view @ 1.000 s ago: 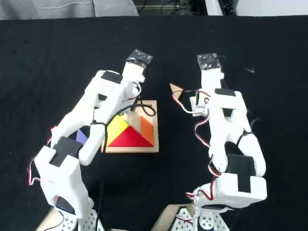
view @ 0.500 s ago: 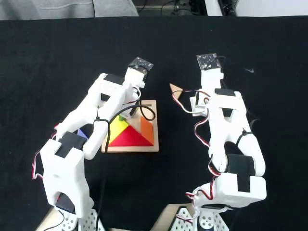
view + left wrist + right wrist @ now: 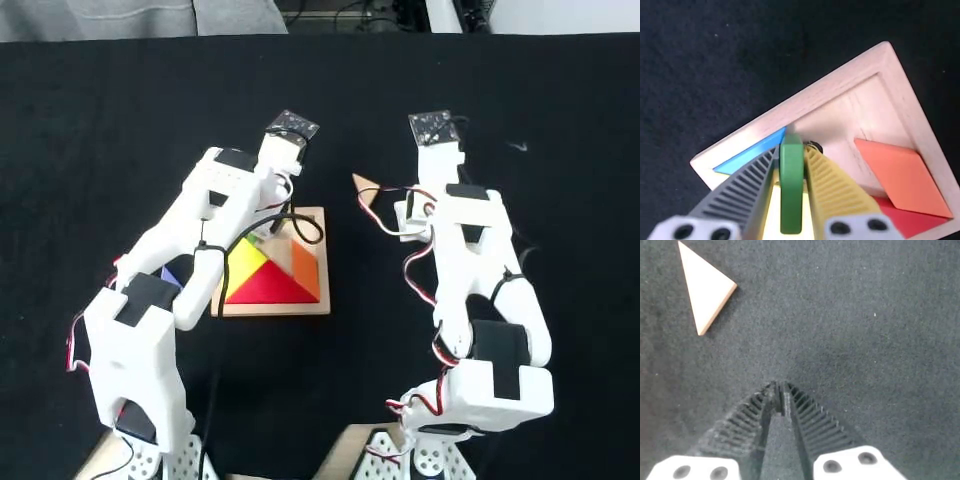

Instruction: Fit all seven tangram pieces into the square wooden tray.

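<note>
The square wooden tray (image 3: 312, 305) lies at the table's centre-left. In it are a yellow triangle (image 3: 244, 269), a red triangle (image 3: 272, 288) and an orange parallelogram (image 3: 305, 264). My left gripper (image 3: 792, 145) is over the tray's far part, shut on a green piece (image 3: 791, 185) held on edge. Its lower end is near the tray floor (image 3: 850, 117), beside a blue triangle (image 3: 752, 152). The orange parallelogram (image 3: 905, 175) and red triangle (image 3: 912, 220) lie alongside. My right gripper (image 3: 778, 390) hangs shut and holds nothing above the black cloth. A pale wooden triangle (image 3: 702, 287) lies apart from it.
The pale wooden triangle (image 3: 365, 187) lies on the cloth right of the tray, near the right arm. A purple-blue piece (image 3: 170, 276) shows left of the tray, partly under the left arm. Black cloth covers the table all around.
The left arm shifted slightly over the tray during the first half second and has barely moved since. The right arm has stayed still.
</note>
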{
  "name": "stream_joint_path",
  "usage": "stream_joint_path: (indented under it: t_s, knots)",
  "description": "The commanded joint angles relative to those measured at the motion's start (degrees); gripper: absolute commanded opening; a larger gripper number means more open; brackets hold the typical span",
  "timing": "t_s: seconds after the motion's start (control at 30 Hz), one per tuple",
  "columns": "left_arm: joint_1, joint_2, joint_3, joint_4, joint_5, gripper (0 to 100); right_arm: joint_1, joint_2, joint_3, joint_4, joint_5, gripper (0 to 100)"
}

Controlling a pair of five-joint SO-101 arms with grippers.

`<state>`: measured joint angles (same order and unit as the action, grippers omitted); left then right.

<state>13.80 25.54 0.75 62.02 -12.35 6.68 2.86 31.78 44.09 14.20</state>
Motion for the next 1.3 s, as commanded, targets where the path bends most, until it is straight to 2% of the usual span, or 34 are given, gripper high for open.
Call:
stream_joint_path:
  t_s: [0.0,0.13,0.3,0.47,0.87,1.07,1.27]
  knots:
    - [-0.57,-0.62,-3.56,-0.26,-2.81,7,0.62,-0.22,-3.3,-1.05,0.62,1.2]
    - [-0.48,-0.62,-3.56,-0.26,-4.22,8,0.62,-0.22,-3.3,-1.05,0.62,1.2]
    - [-0.66,-2.55,-2.95,-0.26,-4.22,16,0.62,-0.22,-3.3,-1.05,0.62,1.2]
    - [-0.66,-5.89,-2.86,0.18,-4.31,15,0.53,-0.22,-3.3,-1.05,0.62,1.2]
    - [1.19,-9.14,-2.77,7.91,-4.13,15,0.53,-0.22,-3.3,-1.05,0.62,1.2]
    - [4.97,-9.67,0.04,7.65,-4.13,15,0.53,-0.22,-3.21,-1.05,0.62,1.2]
    - [3.47,-11.16,-1.63,8.26,-4.13,15,0.53,-0.22,-3.21,-1.05,0.62,1.2]
